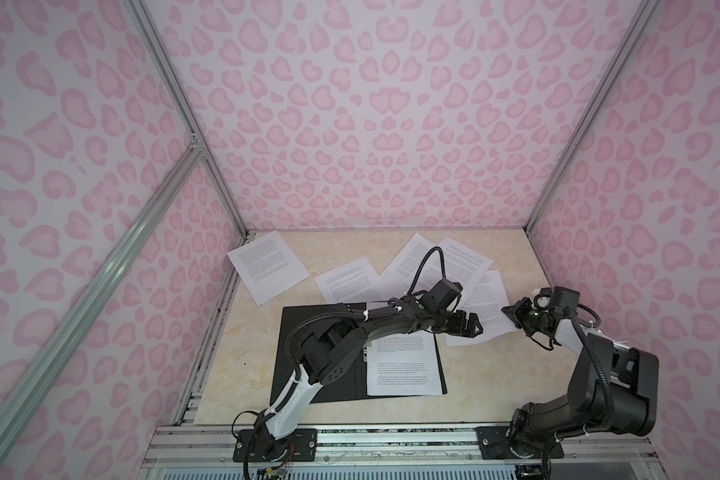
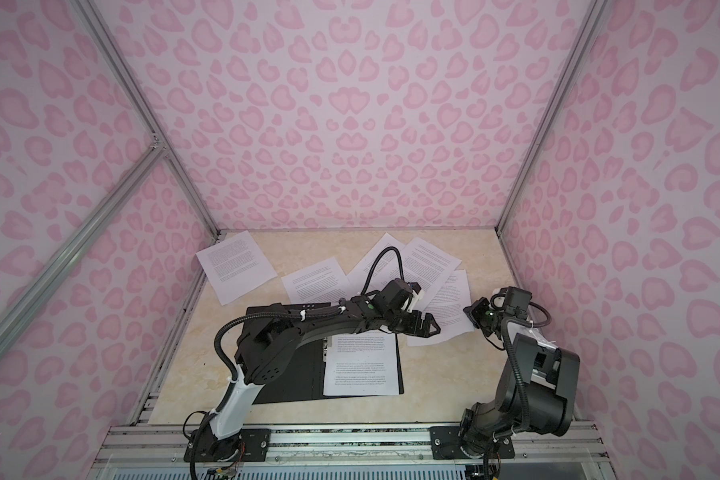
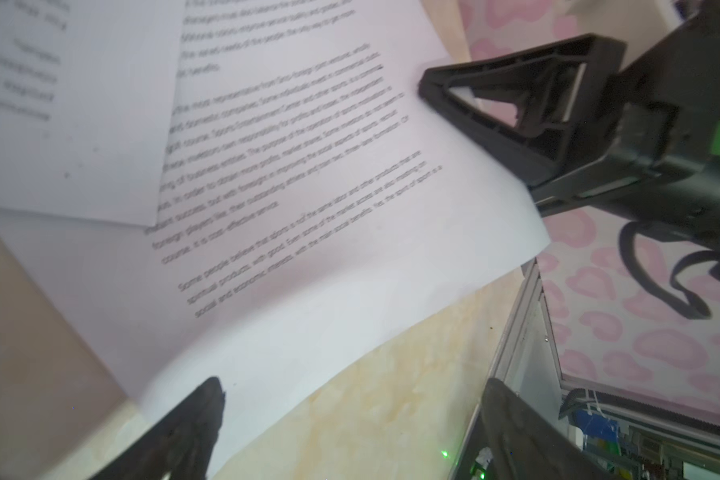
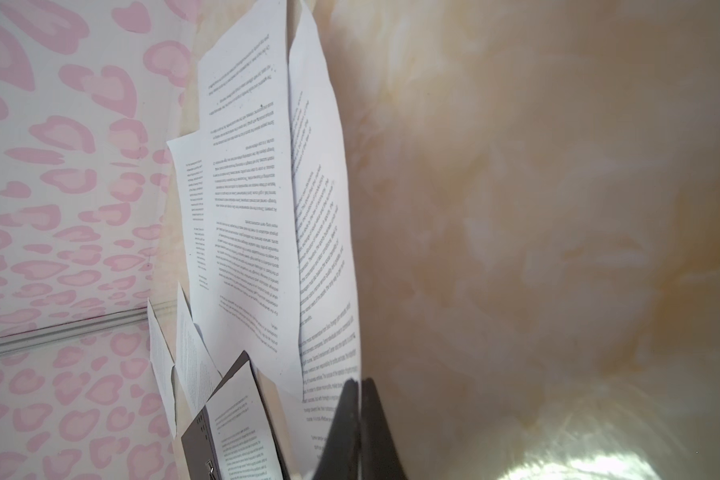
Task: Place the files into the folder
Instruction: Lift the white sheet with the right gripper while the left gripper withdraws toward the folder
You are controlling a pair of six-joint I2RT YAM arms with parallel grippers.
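The folder [image 1: 341,390] [image 2: 300,390] lies open and black side up, with one printed sheet [image 1: 404,365] on its right half. Several more sheets lie loose toward the back [image 1: 267,266] [image 1: 350,282] [image 1: 462,257]. My right gripper [image 1: 506,311] [image 2: 467,310] [image 4: 359,384] is shut on the right edge of a sheet [image 1: 481,309] [image 3: 308,208] [image 4: 329,249], and that edge curls up off the table. My left gripper [image 1: 474,329] [image 2: 433,327] [image 3: 354,419] reaches across and hovers open over the same sheet's near corner, holding nothing.
The beige marble table [image 1: 495,395] ends at pink patterned walls on three sides. An aluminium rail [image 1: 350,436] carries both arm bases along the front. The left arm's upper links cover part of the folder's left half.
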